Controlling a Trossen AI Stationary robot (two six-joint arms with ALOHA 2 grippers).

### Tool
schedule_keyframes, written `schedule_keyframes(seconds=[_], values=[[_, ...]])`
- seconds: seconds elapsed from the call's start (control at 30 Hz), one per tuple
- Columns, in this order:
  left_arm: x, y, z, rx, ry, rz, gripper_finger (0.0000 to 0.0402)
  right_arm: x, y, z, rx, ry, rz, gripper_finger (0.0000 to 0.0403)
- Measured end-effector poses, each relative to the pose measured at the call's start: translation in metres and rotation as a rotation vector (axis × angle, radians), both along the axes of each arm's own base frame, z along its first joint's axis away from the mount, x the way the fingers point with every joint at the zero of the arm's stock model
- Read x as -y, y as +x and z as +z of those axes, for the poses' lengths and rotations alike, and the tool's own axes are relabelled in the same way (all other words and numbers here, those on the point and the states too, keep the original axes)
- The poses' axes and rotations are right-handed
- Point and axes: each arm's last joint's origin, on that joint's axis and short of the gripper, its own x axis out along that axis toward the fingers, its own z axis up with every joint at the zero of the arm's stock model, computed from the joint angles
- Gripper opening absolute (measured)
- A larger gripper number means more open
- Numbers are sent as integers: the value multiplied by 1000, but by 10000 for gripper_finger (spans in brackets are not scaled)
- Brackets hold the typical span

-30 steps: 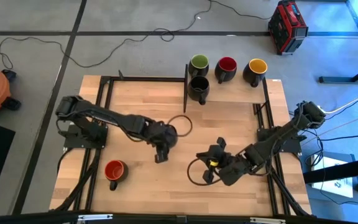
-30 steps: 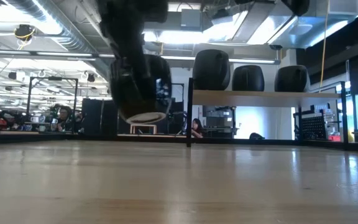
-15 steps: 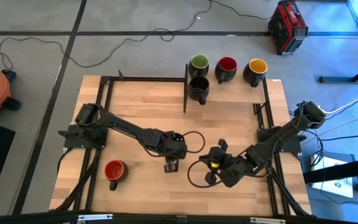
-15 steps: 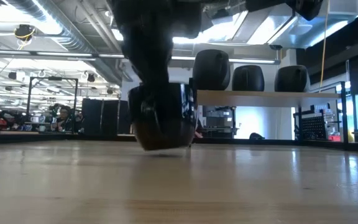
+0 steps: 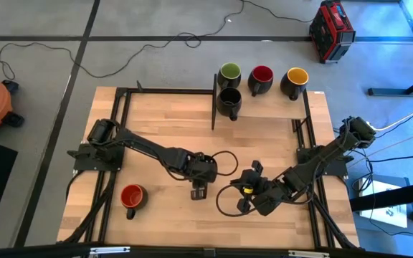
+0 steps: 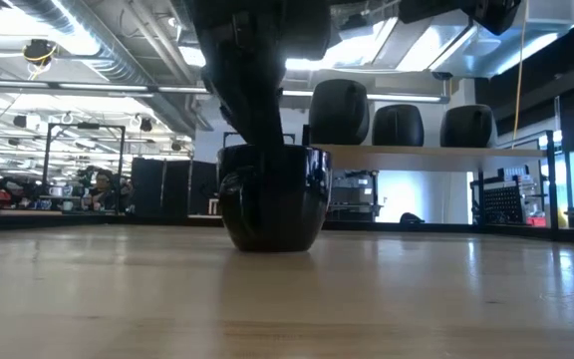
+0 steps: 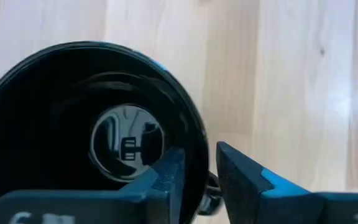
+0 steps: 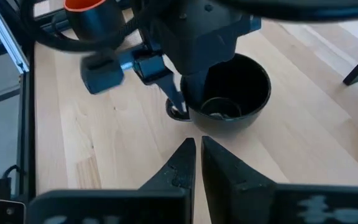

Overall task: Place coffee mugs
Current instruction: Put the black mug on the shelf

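Note:
A black mug (image 6: 272, 199) stands upright on its base on the wooden table (image 5: 156, 129), near the middle. My left gripper (image 7: 199, 150) has just set it down and is opening to let it go. One finger is inside the mug (image 8: 229, 93) and the other outside, next to the handle (image 8: 178, 112). My right gripper (image 8: 197, 142) is shut and empty. It hovers just to the mug's right (image 5: 241, 201), pointing at the mug. A red-inside mug (image 5: 131, 197) stands near the left front. Green (image 5: 229, 72), red (image 5: 262, 74), yellow (image 5: 296, 76) and black (image 5: 229, 100) mugs stand at the far shelf. My left gripper straddles the mug's rim (image 7: 202, 140) beside the handle, pointing steeply down. The outer finger (image 7: 241, 174) stands clear of the wall. The inner finger (image 7: 166, 177) lies along the inside of the wall, and I cannot tell whether it touches.
A raised shelf (image 6: 436, 155) with a dark frame (image 5: 214, 100) crosses the table's far right part. Black rails (image 5: 113, 143) run along both sides of the table. There is bare wood between the black mug and the shelf.
My left gripper has carried the black mug toward the table's right and near edges and lowered it. The mug hung clear and slightly tilted before. Now it stands upright on the table.

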Motion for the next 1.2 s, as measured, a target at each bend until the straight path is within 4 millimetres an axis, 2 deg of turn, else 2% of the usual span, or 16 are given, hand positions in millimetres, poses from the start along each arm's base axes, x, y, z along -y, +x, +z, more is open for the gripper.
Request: schedule_keyframes(seconds=[0.1,0.3,0.43,0.57,0.7,0.9,1.03,1.2], values=[[1,0,19,16,-7,-52,104,0,0,0,0,-1,0,17],[2,-19,87,55,76,-164,116,-2,2,2,16,93,5,17],[-3,-51,136,172,135,-229,117,-4,5,6,64,125,10,17],[-11,-97,163,264,163,-221,117,-13,16,12,151,182,37,22],[-20,-149,167,316,144,-165,117,-27,36,21,149,159,67,59],[-33,-213,146,341,14,-50,115,-46,69,26,39,98,0,143],[-35,-241,139,375,-66,-47,115,-59,87,19,-23,106,-97,187],[-38,-262,144,448,-102,-86,115,-73,109,-11,-10,155,-198,208]])
